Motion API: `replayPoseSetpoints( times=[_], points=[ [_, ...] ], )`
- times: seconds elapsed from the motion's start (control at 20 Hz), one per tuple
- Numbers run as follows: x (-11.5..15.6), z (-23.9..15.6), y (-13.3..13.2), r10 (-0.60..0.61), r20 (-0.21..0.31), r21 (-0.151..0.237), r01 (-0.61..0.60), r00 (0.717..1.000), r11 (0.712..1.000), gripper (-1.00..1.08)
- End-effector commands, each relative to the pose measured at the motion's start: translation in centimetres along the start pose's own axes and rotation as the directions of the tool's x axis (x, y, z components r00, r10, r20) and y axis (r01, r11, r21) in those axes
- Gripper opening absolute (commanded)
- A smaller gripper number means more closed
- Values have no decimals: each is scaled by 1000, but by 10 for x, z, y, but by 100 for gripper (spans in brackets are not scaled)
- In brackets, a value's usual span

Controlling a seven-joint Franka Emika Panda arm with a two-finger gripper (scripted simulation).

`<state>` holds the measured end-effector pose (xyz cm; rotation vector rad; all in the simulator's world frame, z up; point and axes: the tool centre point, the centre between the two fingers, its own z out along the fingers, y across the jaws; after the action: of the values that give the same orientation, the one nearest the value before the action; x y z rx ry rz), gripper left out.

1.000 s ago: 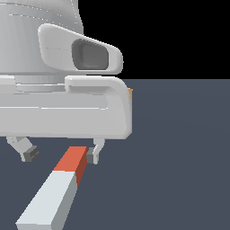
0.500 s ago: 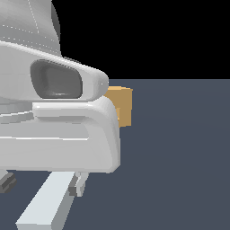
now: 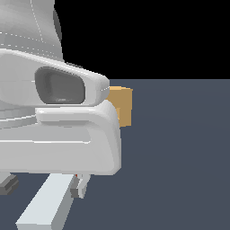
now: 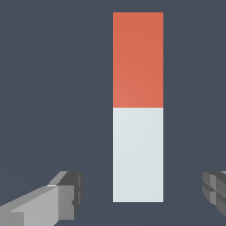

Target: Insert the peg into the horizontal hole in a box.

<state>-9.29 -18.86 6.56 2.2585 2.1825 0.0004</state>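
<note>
A flat slate-blue desk (image 3: 179,157) fills the scene under a black backdrop, and we see nothing on it but the task's two things. Nearest to the exterior camera lies the peg (image 4: 137,106), flat on the desk; in that view only its pale grey-white part shows, the red-orange end hidden behind the bulky white arm. Just above the peg hangs our gripper (image 4: 141,194), spread wide and holding nothing: in the wrist view one finger (image 4: 66,194) sits well to one side of the bar and the other at the opposite edge of the frame, both clear of it, with the pale half lying between them.

We judge the peg to be a stiff, light bar with flat, smooth sides, so it should neither bend nor crush, but it could slide or pivot in a loose pinch. Its length makes it a lever: a hold far out on one end would let the free end droop. We would close across the two long flat sides on the pale half, square to the bar, leaving the red-orange end free to lead.

Farthest off, partly behind the arm, stands the box (image 3: 123,105), well apart from the peg. Of its hole we can see only a sliver from here, at the edge of the arm.
</note>
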Motion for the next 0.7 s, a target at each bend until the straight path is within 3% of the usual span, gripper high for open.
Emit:
replayPoseSetpoints(
  times=[0.0,0.6,0.65],
  points=[
    [0,7,-1,0,0,1,0,1000,1000,100],
    [1,45,0,-1,0,1,1,1000,1000,100],
    [1,45,0,-1,0,1,1,1000,1000,-100]
  ],
)
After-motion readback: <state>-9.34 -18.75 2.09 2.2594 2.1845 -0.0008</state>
